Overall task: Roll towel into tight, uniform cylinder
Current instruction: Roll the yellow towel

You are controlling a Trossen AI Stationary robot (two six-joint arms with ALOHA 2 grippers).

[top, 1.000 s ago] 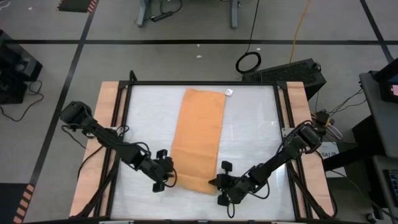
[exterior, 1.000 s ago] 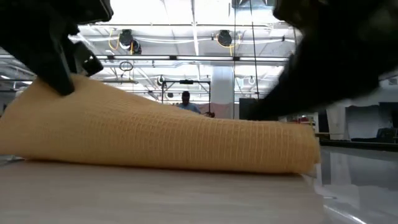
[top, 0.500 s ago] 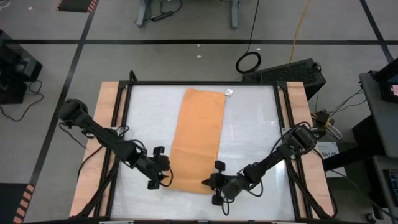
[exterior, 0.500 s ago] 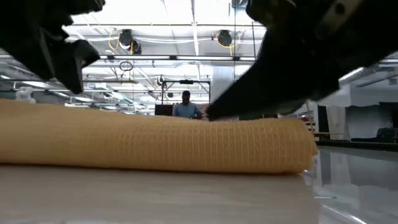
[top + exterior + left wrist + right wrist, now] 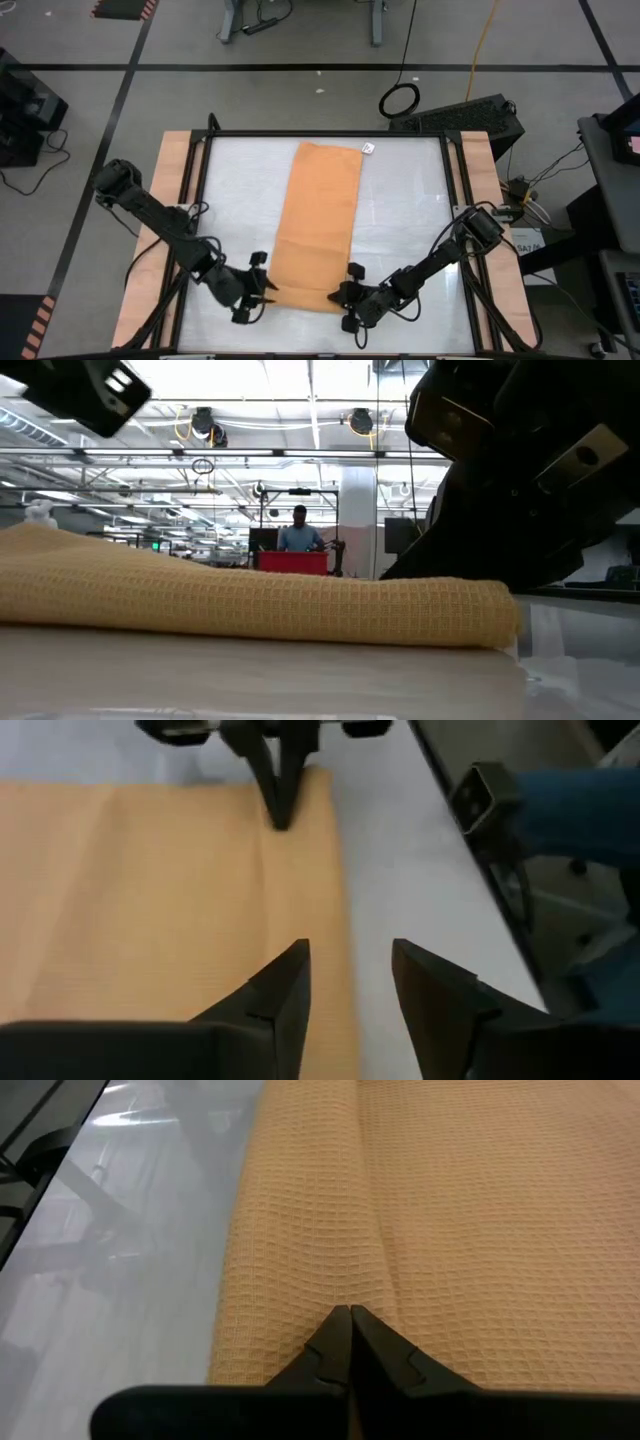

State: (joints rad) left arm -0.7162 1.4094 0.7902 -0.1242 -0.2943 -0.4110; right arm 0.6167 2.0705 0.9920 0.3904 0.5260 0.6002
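Item: white glossy surface point(image 5: 410, 220) in a black frame with wooden side rails, carrying one article. Article: long orange-tan waffle-weave cloth towel point(image 5: 318, 225), laid flat down the middle of the surface from the far edge to the near edge, small white tag point(image 5: 368, 148) at its far right corner; in the low view the near end shows a shallow doubled fold, no more than the first turn of a roll. Change noted: over the last second both arms drew nearer the front edge, and the raised hump at the near left of the towel has sunk to a low, even ridge. Left pincer point(image 5: 262, 290): at the near left corner, fingers point(image 5: 283, 988) parted to a moderate gap above the towel's near edge, holding nothing; it has let go and shifted nearer. Right pincer point(image 5: 340, 296): at the near right corner, fingers point(image 5: 350, 1342) pressed together, tips resting on the cloth just behind the folded edge, pinning rather than gripping. Assessment: rolling barely begun; the left side likely needs regrasping before the fold can be tightened evenly.
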